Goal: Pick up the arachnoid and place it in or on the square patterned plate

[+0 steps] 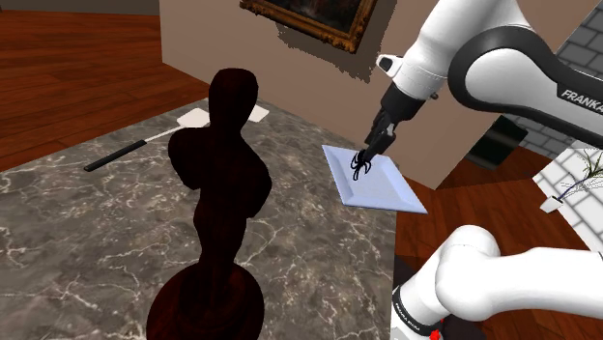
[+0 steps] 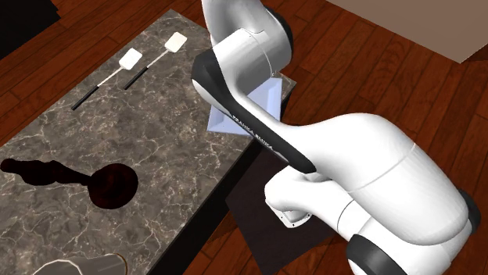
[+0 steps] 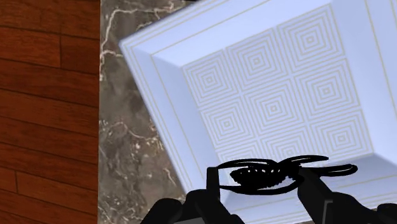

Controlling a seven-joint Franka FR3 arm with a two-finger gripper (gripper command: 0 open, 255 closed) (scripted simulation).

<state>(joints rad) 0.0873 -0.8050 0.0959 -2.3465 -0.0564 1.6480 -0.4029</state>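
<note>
Position check, view by view; all places are referenced to the square patterned plate.

1. Shoulder view. The gripper (image 1: 373,145) hangs above the plate (image 1: 388,193), which lies on the marble table (image 1: 87,222) at the edge beside the stand. The arachnoid (image 1: 360,164), a black spidery figure, hangs from the fingertips, clear of the plate surface. A dark statue (image 1: 220,184) stands well apart from the plate. This view alone shows the gap between arachnoid and plate.

2. Second exterior view. The arm (image 2: 250,86) covers most of the plate (image 2: 271,95); pale parts of it are visible on both sides. Two spatulas (image 2: 129,58) lie well apart from the plate, along the table. Height cannot be read here.

3. Wrist view. The jaws are closed on the arachnoid (image 3: 264,173), one finger on each side of its body. Its long axis runs from finger to finger, with legs trailing past one finger. Under it lies the plate's patterned floor; the patterned centre lies ahead of the fingertips.

Judgement: the load is over the patterned floor, not the rim. Descent, then release, appears to be needed.
</note>
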